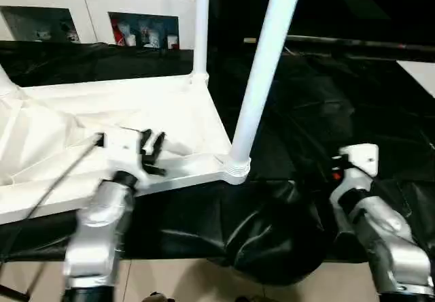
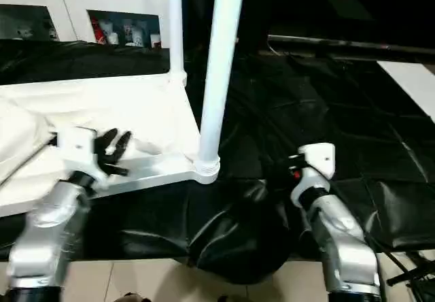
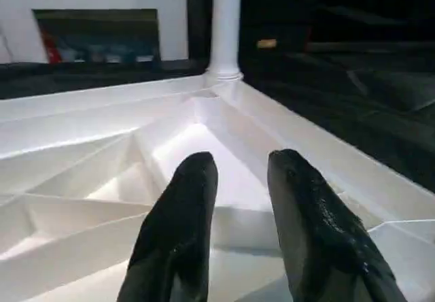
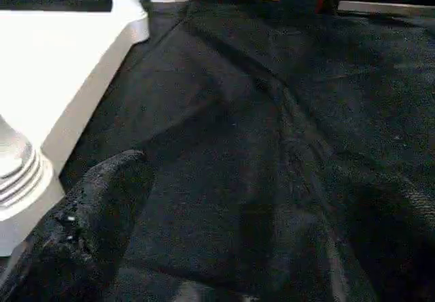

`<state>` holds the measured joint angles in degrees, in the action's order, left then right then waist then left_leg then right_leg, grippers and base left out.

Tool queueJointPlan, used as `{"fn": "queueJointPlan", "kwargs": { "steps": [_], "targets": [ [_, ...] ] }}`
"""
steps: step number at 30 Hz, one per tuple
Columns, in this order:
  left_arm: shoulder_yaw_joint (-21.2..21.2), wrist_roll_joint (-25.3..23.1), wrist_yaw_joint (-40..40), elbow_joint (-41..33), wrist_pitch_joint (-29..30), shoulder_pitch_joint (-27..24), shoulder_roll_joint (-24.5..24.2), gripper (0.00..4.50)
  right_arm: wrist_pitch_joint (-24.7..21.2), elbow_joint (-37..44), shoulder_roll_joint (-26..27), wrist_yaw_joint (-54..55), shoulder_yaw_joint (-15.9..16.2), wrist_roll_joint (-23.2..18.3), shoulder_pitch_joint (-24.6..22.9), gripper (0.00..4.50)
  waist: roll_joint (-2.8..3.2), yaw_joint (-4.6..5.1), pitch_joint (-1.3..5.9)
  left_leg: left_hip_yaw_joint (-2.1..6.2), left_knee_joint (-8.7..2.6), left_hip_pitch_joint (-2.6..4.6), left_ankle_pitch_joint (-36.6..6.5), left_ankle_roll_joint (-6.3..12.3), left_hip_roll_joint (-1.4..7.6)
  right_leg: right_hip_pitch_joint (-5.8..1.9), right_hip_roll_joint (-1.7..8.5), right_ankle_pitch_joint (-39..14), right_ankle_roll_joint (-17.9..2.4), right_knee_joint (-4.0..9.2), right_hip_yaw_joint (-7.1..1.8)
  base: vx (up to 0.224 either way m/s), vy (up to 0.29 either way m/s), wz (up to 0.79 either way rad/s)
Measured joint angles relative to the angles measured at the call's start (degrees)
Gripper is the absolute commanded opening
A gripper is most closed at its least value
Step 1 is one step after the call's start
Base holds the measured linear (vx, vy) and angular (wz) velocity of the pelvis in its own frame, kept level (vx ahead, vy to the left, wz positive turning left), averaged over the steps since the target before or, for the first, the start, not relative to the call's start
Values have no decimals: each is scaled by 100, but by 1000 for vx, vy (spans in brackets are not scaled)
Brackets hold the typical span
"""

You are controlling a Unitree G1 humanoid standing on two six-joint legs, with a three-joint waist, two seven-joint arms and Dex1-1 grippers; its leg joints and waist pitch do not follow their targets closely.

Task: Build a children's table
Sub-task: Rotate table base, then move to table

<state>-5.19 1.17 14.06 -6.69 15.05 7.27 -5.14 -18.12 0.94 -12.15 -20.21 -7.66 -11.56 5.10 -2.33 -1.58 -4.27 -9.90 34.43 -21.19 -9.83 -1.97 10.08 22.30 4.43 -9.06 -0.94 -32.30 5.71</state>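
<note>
Head view: children's table [image 1: 102,122] lies upside down on the black-draped tabletop [image 1: 326,105] so legs go in from above; three legs [image 1: 262,77] stand socketed.
Left wrist: left pincer [image 3: 238,179] slightly parted, empty, over ribs.
Right wrist: right pincer [image 2: 293,169] wide open, empty.

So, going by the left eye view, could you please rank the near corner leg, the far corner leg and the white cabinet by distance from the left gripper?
1. The near corner leg, standing in its socket to the right of the left gripper.
2. The far corner leg, upright at the tabletop's back corner.
3. The white cabinet, behind the table.
</note>
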Motion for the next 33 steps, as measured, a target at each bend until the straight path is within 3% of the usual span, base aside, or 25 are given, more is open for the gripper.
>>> {"fn": "queueJointPlan", "kwargs": {
  "steps": [5,6,7,8,9,10,11,12,13,14,15,16,17,18,19,20,21,22,23,24,25,27,29,30,33],
  "targets": [
    [55,-142,-293,-163,2,-134,44,149,3,-103,25,118,54,9,91,449,26,68,-16,39,0,67,-5,3,6,-62,8,-5,8,100,82,0,0,0],
    [56,-147,-320,-165,7,-156,53,149,4,-124,29,107,98,20,122,449,67,105,-39,57,-9,119,-26,-5,33,-141,9,-12,20,174,159,0,0,0],
    [56,-150,-334,-176,15,-182,52,149,16,-121,52,94,152,21,146,449,135,137,-68,80,-33,170,-43,-14,87,-306,7,-80,41,184,269,0,0,0],
    [61,-152,-342,-193,24,-174,45,149,22,-119,71,90,174,29,144,449,140,105,-97,61,-49,202,-48,-22,95,-320,17,-318,-13,-98,279,0,0,0],
    [62,-153,-352,-199,29,-146,35,149,29,-118,78,89,183,36,91,449,110,65,-105,-44,-48,248,-48,-23,94,-338,69,-514,-59,-571,213,0,0,0],
    [92,-153,-355,-226,28,-100,26,149,35,-120,58,88,183,71,61,449,5,-49,-72,-186,-41,278,-48,-26,88,-412,88,-679,-49,-852,23,25,-107,11],
    [101,-158,-370,-267,24,-101,55,149,74,-127,21,84,206,101,119,449,-117,-166,-11,-271,105,289,-187,-117,107,-443,37,-1038,122,-889,-195,122,-132,-11],
    [114,-160,-377,-269,27,-184,87,149,86,-127,-8,84,248,119,154,449,-41,-261,-12,-157,343,243,-478,-48,82,-454,48,-1043,110,-856,-160,122,-132,-11],
    [165,-164,-378,-238,51,-224,94,149,94,-121,-33,93,270,140,132,449,58,-374,33,129,644,119,-568,96,-43,-499,47,-1037,103,-813,-104,167,-55,-12],
    [235,-161,-377,-242,55,-182,116,149,91,-127,-71,121,266,210,80,449,137,-372,71,203,686,66,-561,168,-82,-534,54,-1031,102,-751,-1,127,-14,36],
    [281,-159,-377,-274,55,-132,122,149,86,-142,-119,141,266,267,67,449,202,-370,111,216,470,55,-570,223,-74,-553,49,-1005,96,-693,111,127,-14,36],
    [286,-157,-378,-286,53,-78,115,149,90,-164,-137,169,267,308,68,449,259,-371,143,262,435,-22,-437,210,-50,-615,57,-993,103,-596,296,87,12,68],
    [278,-155,-379,-286,53,-74,106,149,101,-186,-88,228,246,311,68,449,329,-344,175,339,401,-47,-427,227,-53,-719,51,-970,124,-459,421,126,34,75],
    [268,-154,-380,-284,55,-75,90,149,119,-186,-15,273,205,276,81,449,340,-302,187,395,353,-15,-417,232,-42,-750,22,-946,111,-334,471,126,34,75],
    [227,-152,-389,-276,60,-109,61,149,115,-200,64,292,215,242,190,449,322,-294,190,369,290,30,-411,107,-41,-709,-19,-983,-81,-406,344,180,7,44],
    [124,-149,-433,-238,85,-149,-5,149,135,-146,90,276,285,216,315,449,317,-242,196,369,322,56,-469,119,-103,-519,-26,-1020,-144,-795,119,165,6,7],
    [83,-149,-446,-236,90,-148,-29,149,162,-111,70,257,289,199,317,449,301,-205,205,362,336,78,-498,140,-148,-334,-19,-1035,-75,-1027,-1,165,6,7],
    [74,-143,-452,-243,89,-140,-11,149,201,-114,18,224,286,192,263,449,258,-163,227,341,335,119,-529,146,-191,-95,8,-974,60,-1111,-126,103,2,6],
    [79,-139,-455,-246,89,-138,6,149,204,-119,5,210,282,191,206,449,183,-131,236,281,324,156,-550,157,-227,68,24,-904,156,-1029,-214,86,-53,1],
    [92,-139,-466,-252,89,-125,14,149,209,-119,-4,188,283,191,163,449,62,-78,226,221,323,198,-577,125,-297,128,96,-763,142,-724,-291,86,-53,1],
    [126,-138,-491,-228,97,-126,67,149,212,-156,-67,151,269,193,94,449,-39,-53,189,157,359,220,-642,141,-322,90,89,-514,192,-714,-405,46,-103,9],
    [298,-114,-496,-228,97,-125,207,149,211,-207,-186,116,181,196,28,449,-16,-95,189,236,391,226,-750,372,-315,14,40,-514,140,-635,-431,54,-99,4],
    [318,-98,-506,-253,101,-124,169,149,230,-205,-204,72,137,195,41,449,50,-114,216,358,257,188,-508,146,-273,-33,-72,-496,69,-617,-401,31,-33,-6],
    [268,-96,-508,-264,101,-122,98,149,250,-204,-194,36,167,194,66,449,71,-106,228,368,234,177,-445,-68,-215,-37,-109,-492,59,-609,-386,0,0,0],
    [172,-82,-474,-262,92,-154,18,149,265,-203,-200,-117,294,176,128,449,45,-73,213,347,213,91,-410,-130,-168,-13,-114,-414,45,-502,-337,0,0,0]
  ]
}}
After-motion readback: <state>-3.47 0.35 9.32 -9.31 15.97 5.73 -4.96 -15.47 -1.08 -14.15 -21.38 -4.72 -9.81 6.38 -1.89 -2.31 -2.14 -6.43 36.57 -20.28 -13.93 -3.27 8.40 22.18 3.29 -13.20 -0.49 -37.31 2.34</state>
